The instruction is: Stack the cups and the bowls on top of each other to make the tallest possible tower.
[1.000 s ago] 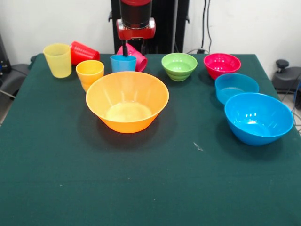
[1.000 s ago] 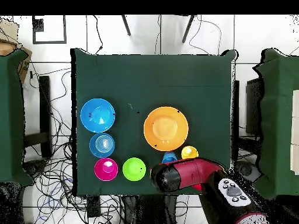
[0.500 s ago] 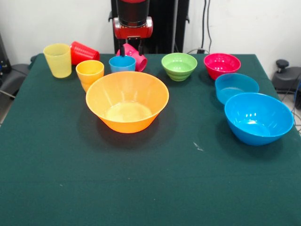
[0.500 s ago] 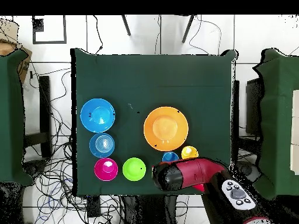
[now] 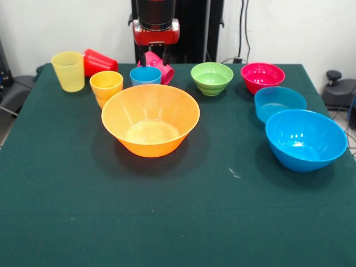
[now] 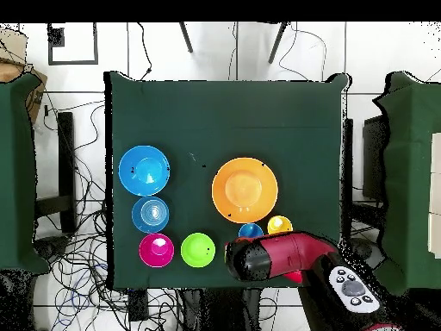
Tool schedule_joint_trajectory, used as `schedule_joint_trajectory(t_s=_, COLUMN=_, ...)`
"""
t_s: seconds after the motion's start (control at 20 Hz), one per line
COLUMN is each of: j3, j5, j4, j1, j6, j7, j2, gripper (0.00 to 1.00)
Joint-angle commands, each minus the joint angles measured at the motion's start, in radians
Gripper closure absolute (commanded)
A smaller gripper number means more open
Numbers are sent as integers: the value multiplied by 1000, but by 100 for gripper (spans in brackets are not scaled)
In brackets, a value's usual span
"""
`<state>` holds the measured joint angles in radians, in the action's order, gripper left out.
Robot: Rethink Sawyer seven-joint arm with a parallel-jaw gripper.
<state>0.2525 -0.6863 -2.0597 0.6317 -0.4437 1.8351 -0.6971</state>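
While nothing is stacked, the cups and bowls all sit apart on the green table [image 5: 183, 217].
Arm: it comes down upright at the table's back edge in the front view, its red wrist above the pink cup; in the overhead view the red and black arm [image 6: 284, 257] lies across the table's lower edge, right of the green bowl.
Gripper [image 5: 149, 57]: short dark tips hang just behind the light blue cup, over the pink cup; the claw is apart.
Light blue cup [image 5: 146, 75]: upright, just behind the big orange bowl.
Pink cup [image 5: 161, 67]: on its side behind the light blue cup.
Big orange bowl [image 5: 150, 119]: upright, near the table's middle, empty.
Orange cup [image 5: 106, 86]: upright, at that bowl's left rim.
Yellow cup [image 5: 68, 70]: upright, far left.
Red cup [image 5: 99, 62]: on its side beside the yellow one.
Green bowl [image 5: 212, 78]: back row, right of the gripper.
Magenta bowl [image 5: 262, 77]: back right.
Small blue bowl [image 5: 279, 103]: in front of the magenta bowl.
Big blue bowl [image 5: 305, 139]: closest on the right.
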Motion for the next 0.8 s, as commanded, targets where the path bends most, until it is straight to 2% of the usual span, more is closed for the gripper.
schedule_joint_trajectory(t_s=0.05, j3=75, j5=-30, j4=33, j1=-1, j6=36, j7=-28, j2=20, gripper=0)
schedule_joint_trajectory(t_s=0.8, j3=99, j5=-16, j4=91, j1=3, j6=11, j7=-40, j2=69, gripper=0)
